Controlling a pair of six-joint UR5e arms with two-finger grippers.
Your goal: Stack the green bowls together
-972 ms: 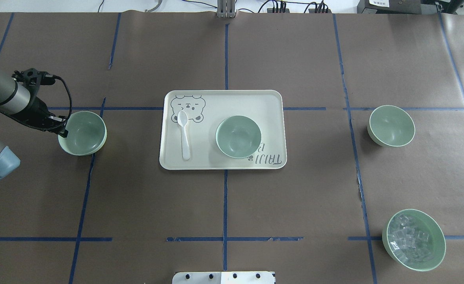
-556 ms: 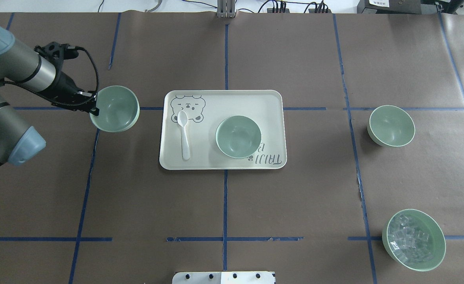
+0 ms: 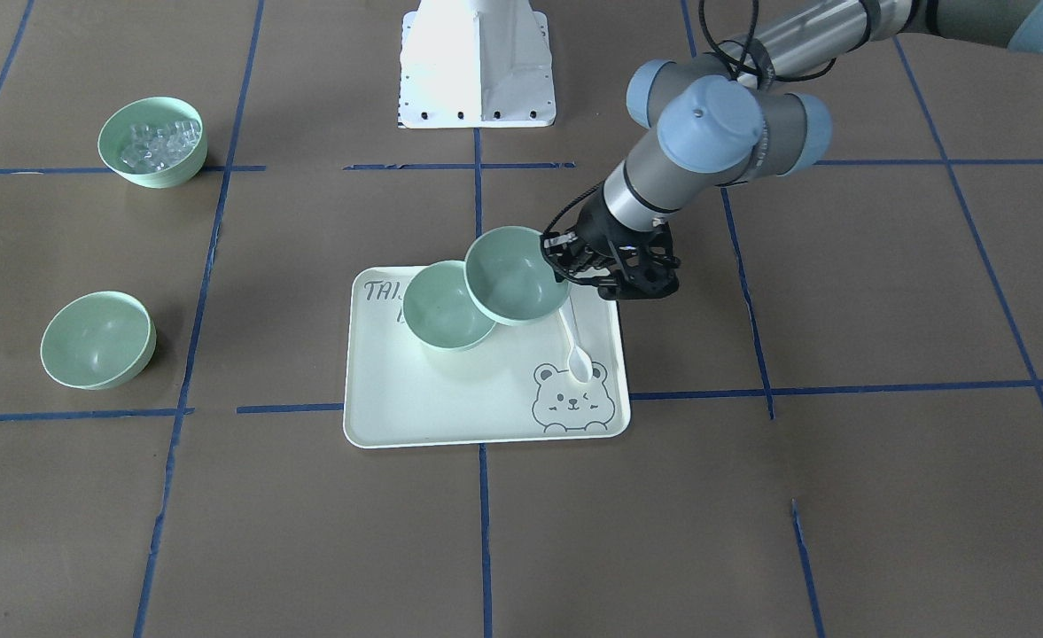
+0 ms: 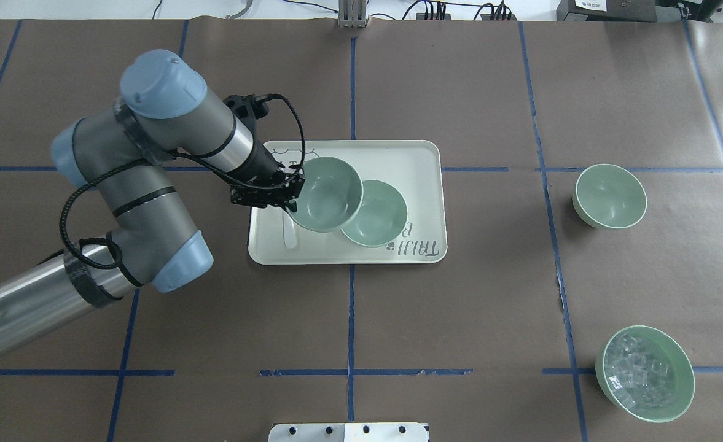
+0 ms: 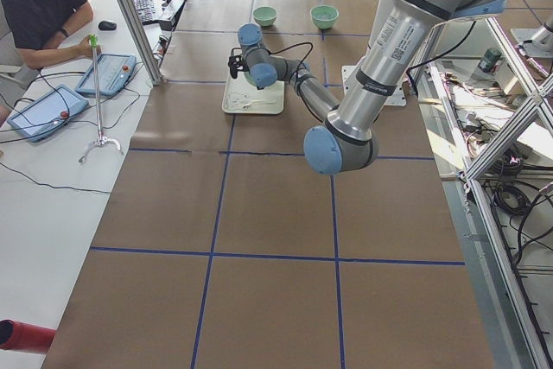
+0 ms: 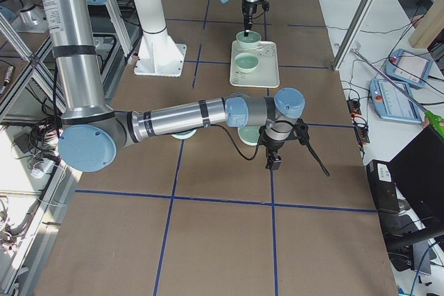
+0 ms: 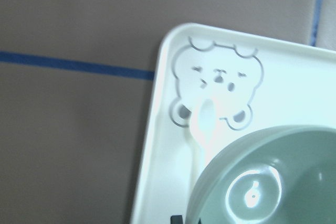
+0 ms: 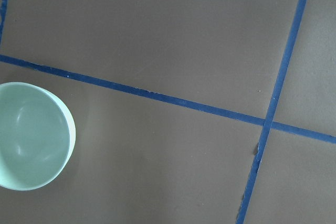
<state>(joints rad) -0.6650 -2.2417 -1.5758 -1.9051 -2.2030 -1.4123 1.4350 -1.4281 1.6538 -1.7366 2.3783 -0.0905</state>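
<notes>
My left gripper is shut on the rim of one green bowl and holds it over the tray, where it overlaps the far-left edge of a second green bowl standing on the tray. The front view shows the held bowl raised beside the tray bowl, with the gripper at its rim. In the left wrist view the held bowl fills the lower right. A third green bowl stands alone at the right; it also shows in the right wrist view. My right gripper shows only in the exterior right view; I cannot tell its state.
The pale bear-printed tray lies mid-table. A white spoon lies on it, under the left wrist. A green bowl of clear ice-like cubes stands at the near right. Blue tape lines cross the brown table cover.
My left arm has carried the green bowl from the table's left side rightward, and it now hangs over the tray next to the bowl there. The other bowls have not moved.
</notes>
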